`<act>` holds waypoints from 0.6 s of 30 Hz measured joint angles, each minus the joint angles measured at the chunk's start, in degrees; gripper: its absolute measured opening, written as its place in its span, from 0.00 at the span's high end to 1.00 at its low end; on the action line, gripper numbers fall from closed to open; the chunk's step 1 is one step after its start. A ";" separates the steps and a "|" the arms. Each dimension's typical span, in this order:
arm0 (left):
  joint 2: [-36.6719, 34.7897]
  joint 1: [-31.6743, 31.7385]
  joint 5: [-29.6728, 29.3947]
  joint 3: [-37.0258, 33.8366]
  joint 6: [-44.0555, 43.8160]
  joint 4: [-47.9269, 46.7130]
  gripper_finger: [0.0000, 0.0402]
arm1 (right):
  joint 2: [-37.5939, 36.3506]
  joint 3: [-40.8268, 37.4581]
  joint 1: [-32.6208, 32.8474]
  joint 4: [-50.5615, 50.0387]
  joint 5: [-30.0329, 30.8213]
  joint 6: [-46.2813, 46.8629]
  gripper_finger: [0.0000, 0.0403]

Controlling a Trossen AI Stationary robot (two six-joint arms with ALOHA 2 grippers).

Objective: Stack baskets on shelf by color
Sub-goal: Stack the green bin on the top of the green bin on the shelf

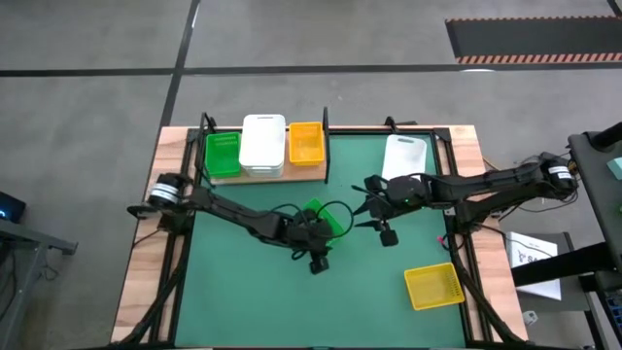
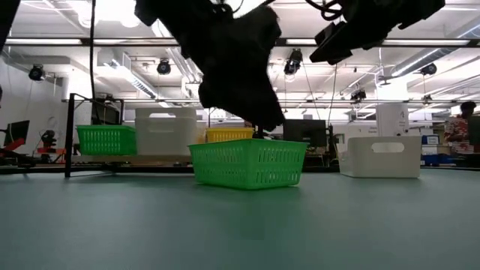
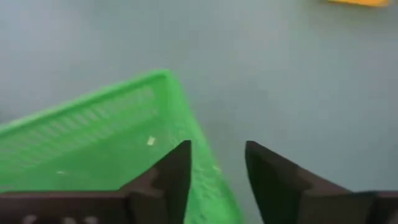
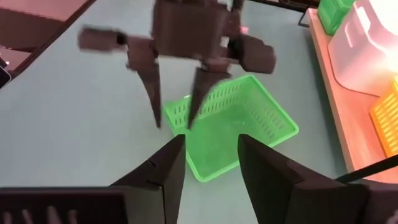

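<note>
A bright green basket [image 1: 328, 216] [image 2: 247, 163] sits flat on the green mat at mid-table. My left gripper [image 1: 317, 226] [image 3: 214, 168] is open above it and points down. One finger [image 4: 193, 99] is inside the basket's near wall [image 3: 202, 155] beside a corner, and the other finger [image 4: 152, 93] is outside; I see no touch. My right gripper [image 1: 362, 207] [image 4: 211, 158] hovers open just right of that basket. The wooden shelf [image 1: 292, 175] at the far left holds a green basket [image 1: 224, 154], a white stack [image 1: 262, 144] and a yellow basket [image 1: 305, 142].
A white basket [image 1: 403, 156] [image 2: 379, 156] stands on the mat at the far right. A yellow basket [image 1: 433, 286] lies near the mat's near right corner. Black shelf posts [image 1: 325, 146] frame the board. The near left part of the mat [image 1: 243, 292] is bare.
</note>
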 joint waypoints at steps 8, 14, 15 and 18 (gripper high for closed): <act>4.82 0.80 -3.93 -0.50 -2.97 6.35 0.55 | -0.20 0.01 0.00 0.19 -0.01 -0.55 0.64; 6.66 1.14 -3.67 -0.67 -3.88 6.46 0.67 | -0.16 0.01 0.00 0.25 -0.01 -1.50 0.65; 6.68 1.10 -3.45 -0.73 -3.87 6.45 0.72 | -0.16 0.01 0.00 0.26 -0.01 -1.54 0.66; 6.16 1.04 -3.32 -0.83 -3.78 5.97 0.90 | -0.16 0.01 0.00 0.20 -0.01 -2.54 0.65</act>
